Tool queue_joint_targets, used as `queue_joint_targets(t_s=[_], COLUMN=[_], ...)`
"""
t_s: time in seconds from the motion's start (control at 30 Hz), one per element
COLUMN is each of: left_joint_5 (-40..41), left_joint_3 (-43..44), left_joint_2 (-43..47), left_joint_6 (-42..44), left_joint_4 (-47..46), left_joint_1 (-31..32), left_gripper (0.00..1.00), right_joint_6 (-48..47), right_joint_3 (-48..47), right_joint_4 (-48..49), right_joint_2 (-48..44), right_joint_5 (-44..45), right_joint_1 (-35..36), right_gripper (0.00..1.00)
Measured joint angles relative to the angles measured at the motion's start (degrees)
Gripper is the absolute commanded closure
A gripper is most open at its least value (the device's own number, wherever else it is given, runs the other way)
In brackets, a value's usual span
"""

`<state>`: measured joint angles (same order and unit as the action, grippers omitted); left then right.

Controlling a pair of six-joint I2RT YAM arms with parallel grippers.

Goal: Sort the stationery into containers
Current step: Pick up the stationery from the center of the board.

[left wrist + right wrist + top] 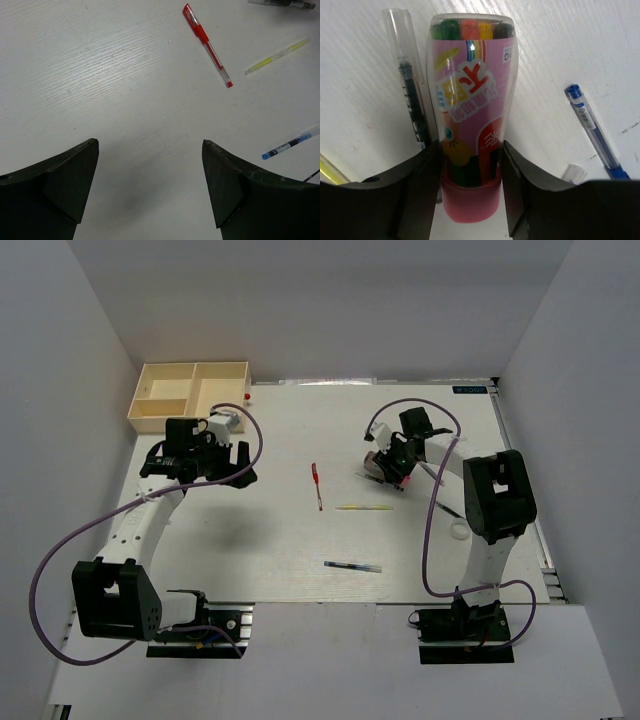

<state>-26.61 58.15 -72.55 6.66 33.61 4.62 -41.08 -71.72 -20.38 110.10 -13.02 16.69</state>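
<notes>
A pink cylinder (470, 100) of coloured markers lies on the white table, and my right gripper (470, 150) is shut on its lower part, one finger pressed against each side. From above, that gripper (390, 468) is at the table's middle right. A clear pen with dark ink (410, 85) lies just left of the cylinder and a blue pen (592, 130) lies to its right. My left gripper (150, 142) hangs open over bare table, near the cream three-compartment tray (140, 400). A red pen (317, 485), a yellow-green pen (364, 507) and a blue-tipped pen (352, 566) lie mid-table.
A small whitish tape ring (459, 530) lies beside the right arm's upright link. White walls close in the table on the left, back and right. A small red knob (248, 396) sits at the tray's right side. Purple cables loop from both arms.
</notes>
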Motion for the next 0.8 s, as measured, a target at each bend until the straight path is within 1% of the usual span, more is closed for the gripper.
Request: queue_joint_targets(t_s=[0.07,0.1,0.13,0.23,0.37,0.47,0.53,0.67,0.8], left_joint_5=[-0.2,-0.39,-0.57,-1.03,-2.93,-5.57,-6.88,-7.34,-6.51], left_joint_3=[0.0,-0.02,-0.11,-1.81,-3.41,-3.34,-2.4,-0.28,-0.28], left_joint_2=[0.04,0.13,0.31,2.8,7.67,10.23,10.8,10.97,11.93], left_joint_6=[0.02,0.2,0.39,1.07,3.3,7.43,11.78,22.97,35.93], left_joint_4=[-0.37,-0.7,-1.11,-3.17,-5.68,-7.13,-6.69,-6.19,-4.98], left_joint_1=[0.0,0.0,0.0,0.0,0.0,0.17,0.66,3.23,7.78], left_gripper=[0.09,0.1,0.1,0.1,0.12,0.15,0.16,0.15,0.14], right_joint_6=[0.33,0.33,0.37,0.61,1.77,3.58,5.44,9.99,14.21], right_joint_3=[-0.02,-0.02,-0.11,-0.96,-4.9,-11.63,-15.08,-15.76,-15.43], right_joint_4=[-0.04,-0.09,-0.24,-2.27,-7.65,-13.68,-15.72,-19.82,-24.3], right_joint_2=[0.0,0.0,0.0,0.0,0.0,0.0,-0.39,-3.02,-3.34], right_joint_5=[0.0,-0.02,-0.02,-0.31,-1.77,-5.16,-8.96,-16.94,-25.46], right_joint_1=[0.0,0.02,0.02,0.11,0.17,0.31,0.5,2.19,5.14], right_gripper=[0.74,0.82,0.84,0.86,1.0,1.0,1.0,1.0,1.0])
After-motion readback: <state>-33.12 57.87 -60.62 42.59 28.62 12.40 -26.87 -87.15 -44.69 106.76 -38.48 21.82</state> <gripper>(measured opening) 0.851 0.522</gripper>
